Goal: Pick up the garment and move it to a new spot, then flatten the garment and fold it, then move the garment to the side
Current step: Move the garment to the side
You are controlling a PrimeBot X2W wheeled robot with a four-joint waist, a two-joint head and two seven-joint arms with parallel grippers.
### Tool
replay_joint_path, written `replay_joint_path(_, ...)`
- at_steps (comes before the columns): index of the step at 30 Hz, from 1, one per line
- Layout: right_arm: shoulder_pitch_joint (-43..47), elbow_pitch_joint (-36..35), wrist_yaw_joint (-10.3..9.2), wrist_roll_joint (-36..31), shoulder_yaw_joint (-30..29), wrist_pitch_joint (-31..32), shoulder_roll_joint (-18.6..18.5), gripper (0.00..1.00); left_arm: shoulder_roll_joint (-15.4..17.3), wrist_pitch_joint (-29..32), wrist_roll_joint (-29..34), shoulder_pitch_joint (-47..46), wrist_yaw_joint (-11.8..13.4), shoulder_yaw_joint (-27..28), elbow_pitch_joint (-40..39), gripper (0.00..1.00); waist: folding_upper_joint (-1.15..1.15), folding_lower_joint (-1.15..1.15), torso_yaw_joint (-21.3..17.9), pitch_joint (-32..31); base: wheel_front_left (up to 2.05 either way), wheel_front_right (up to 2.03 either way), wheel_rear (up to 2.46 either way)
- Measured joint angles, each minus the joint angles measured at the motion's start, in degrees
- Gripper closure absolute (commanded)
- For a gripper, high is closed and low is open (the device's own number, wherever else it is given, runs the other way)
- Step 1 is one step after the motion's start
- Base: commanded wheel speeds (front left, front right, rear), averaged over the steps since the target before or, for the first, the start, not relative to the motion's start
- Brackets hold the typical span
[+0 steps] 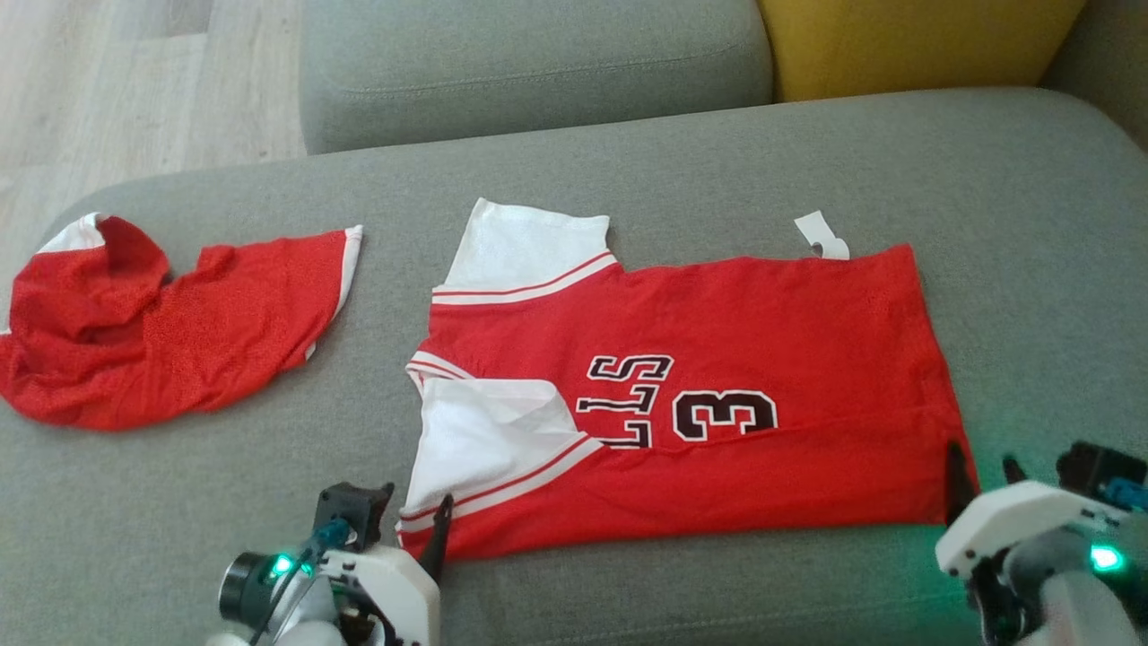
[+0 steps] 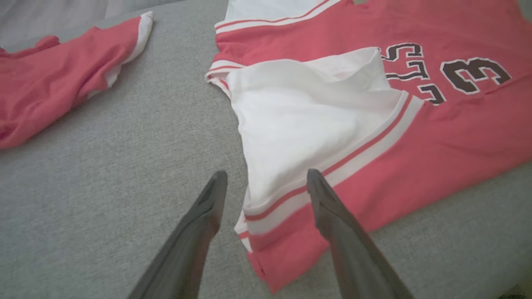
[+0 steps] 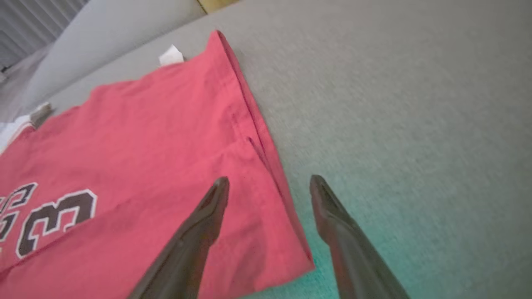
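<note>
Grey sofa seat (image 1: pixel 807 161) bears the red jersey (image 1: pixel 762 332) mid-cushion, left pincer (image 2: pixel 267 174) and right pincer (image 3: pixel 269 179) both open over its near corners; a shallow pinch might catch one layer, spoiling the fold.

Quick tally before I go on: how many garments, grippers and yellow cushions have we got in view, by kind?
Red garments: 2, the numbered jersey laid flat and the crumpled garment to its left
Grippers: 2, the left gripper and the right gripper, both open
Yellow cushions: 1, the yellow cushion at the back
Total: 5
</note>
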Motion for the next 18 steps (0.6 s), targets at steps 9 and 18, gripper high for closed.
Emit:
replay_joint_path(9,-0.1,-10.8,0.0,0.0,5.6,-6.9,0.0,0.0,0.3,-7.4,0.0,-2.4,1.2,2.1,-3.2,0.0,0.0,0.0,-0.8,2.0,0.0,0.0,0.0)
replay_joint_path(18,-5.8,-18.9,0.0,-5.1,11.3,-8.3,0.0,0.0,6.2,-0.3,1.5,-19.7,-6.6,1.8,-5.1,0.0,0.0,0.0,-2.6,8.9,0.0,0.0,0.0)
